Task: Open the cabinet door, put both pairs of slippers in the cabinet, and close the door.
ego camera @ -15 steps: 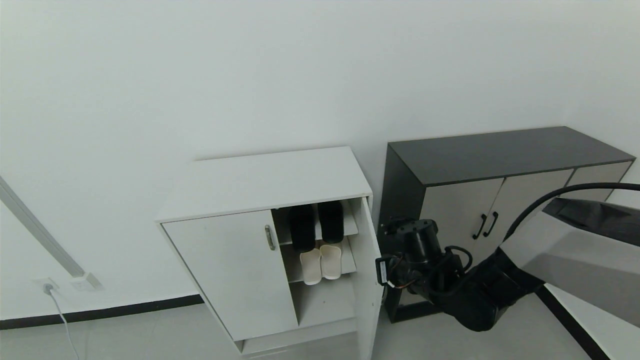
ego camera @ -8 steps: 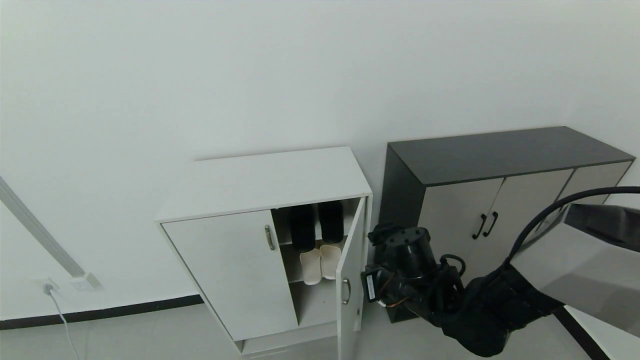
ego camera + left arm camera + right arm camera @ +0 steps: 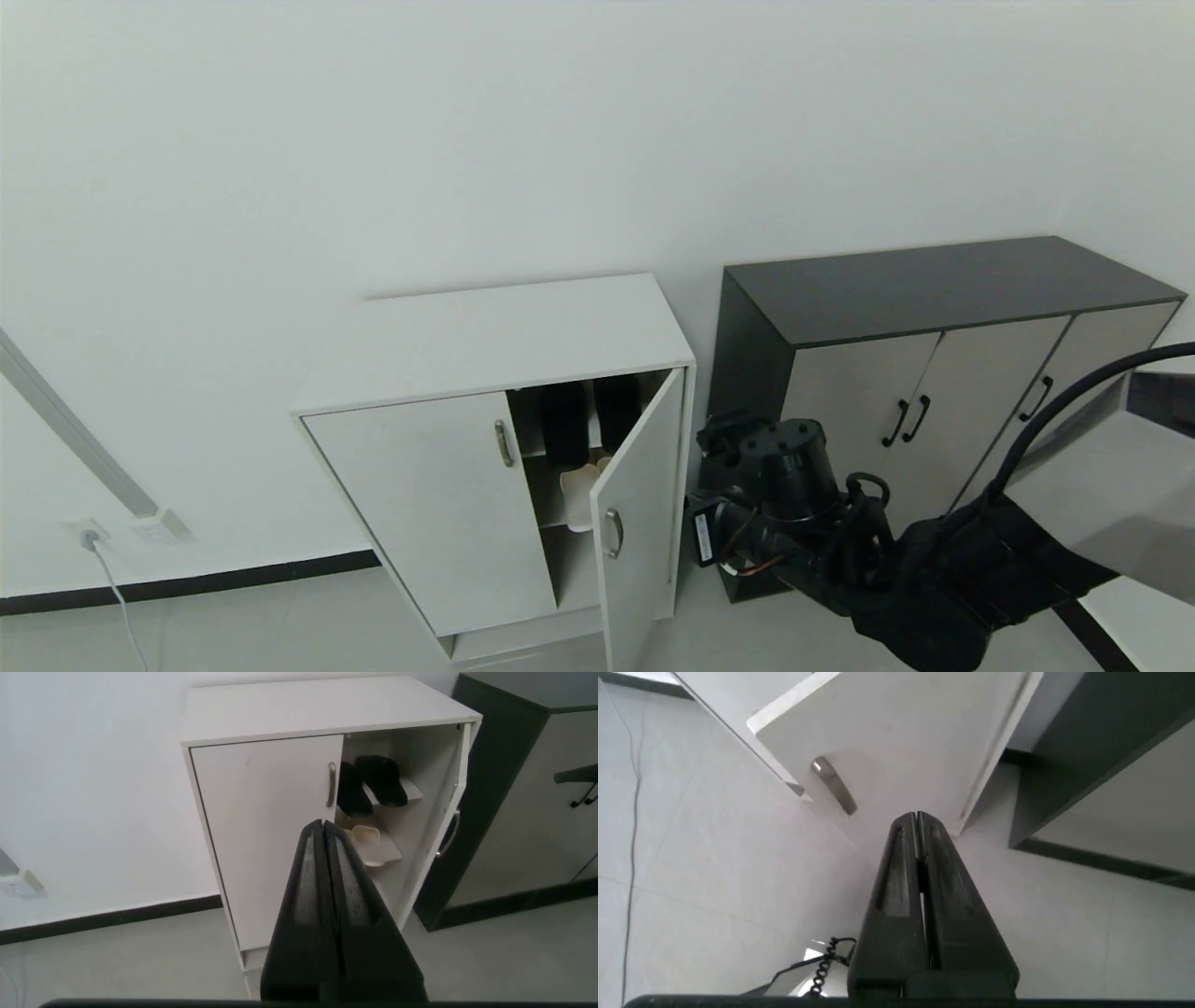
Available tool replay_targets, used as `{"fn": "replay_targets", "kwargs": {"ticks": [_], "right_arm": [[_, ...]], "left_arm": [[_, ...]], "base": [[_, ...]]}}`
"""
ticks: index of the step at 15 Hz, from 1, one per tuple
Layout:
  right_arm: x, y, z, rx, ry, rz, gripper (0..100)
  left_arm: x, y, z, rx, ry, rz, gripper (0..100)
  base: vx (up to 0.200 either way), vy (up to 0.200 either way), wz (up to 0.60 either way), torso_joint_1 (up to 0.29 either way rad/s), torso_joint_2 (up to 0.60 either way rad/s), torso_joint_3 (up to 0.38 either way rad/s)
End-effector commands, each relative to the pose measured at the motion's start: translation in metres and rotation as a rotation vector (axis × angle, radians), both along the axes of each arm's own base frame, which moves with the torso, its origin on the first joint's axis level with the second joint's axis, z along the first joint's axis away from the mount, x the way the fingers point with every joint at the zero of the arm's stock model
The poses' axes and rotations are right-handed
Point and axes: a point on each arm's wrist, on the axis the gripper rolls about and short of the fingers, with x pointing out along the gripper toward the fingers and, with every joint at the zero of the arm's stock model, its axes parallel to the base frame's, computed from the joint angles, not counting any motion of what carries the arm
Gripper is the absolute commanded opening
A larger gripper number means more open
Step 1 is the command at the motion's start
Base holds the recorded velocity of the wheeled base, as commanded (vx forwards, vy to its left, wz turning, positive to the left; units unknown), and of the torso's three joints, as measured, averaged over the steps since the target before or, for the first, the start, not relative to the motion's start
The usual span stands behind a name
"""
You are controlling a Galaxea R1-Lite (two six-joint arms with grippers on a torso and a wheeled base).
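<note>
Now the door, lower centre, stands half shut. The black slippers and white slippers sit on shelves inside the cabinet. The right hand, fingers together, is just beside the door's outer face. The left hand is likewise closed. A push near the hinge may slip off and leave the door ajar.

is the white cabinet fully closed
No, on the white cabinet the right-hand door stands ajar, with black slippers and cream slippers visible in the gap.
</note>
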Motion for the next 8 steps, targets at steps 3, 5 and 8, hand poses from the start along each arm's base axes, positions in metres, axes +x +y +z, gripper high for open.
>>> {"fn": "replay_targets", "kwargs": {"ticks": [3, 5, 8], "right_arm": [[-0.0026, -0.0018, -0.0017, 0.018, 0.010, 0.034, 0], [-0.0021, -0.0035, -0.0016, 0.030, -0.004, 0.033, 0], [-0.0023, -0.0046, -0.0011, 0.038, -0.015, 0.031, 0]], "left_arm": [[0.0001, 0.0000, 0.0000, 0.000, 0.001, 0.001, 0], [0.0001, 0.0000, 0.0000, 0.000, 0.001, 0.001, 0], [0.0001, 0.0000, 0.0000, 0.000, 0.001, 0.001, 0]], "base": [[0.000, 0.000, 0.60, 0.001, 0.00, 0.001], [0.000, 0.000, 0.00, 0.000, 0.00, 0.000], [0.000, 0.000, 0.00, 0.000, 0.00, 0.000]]}}
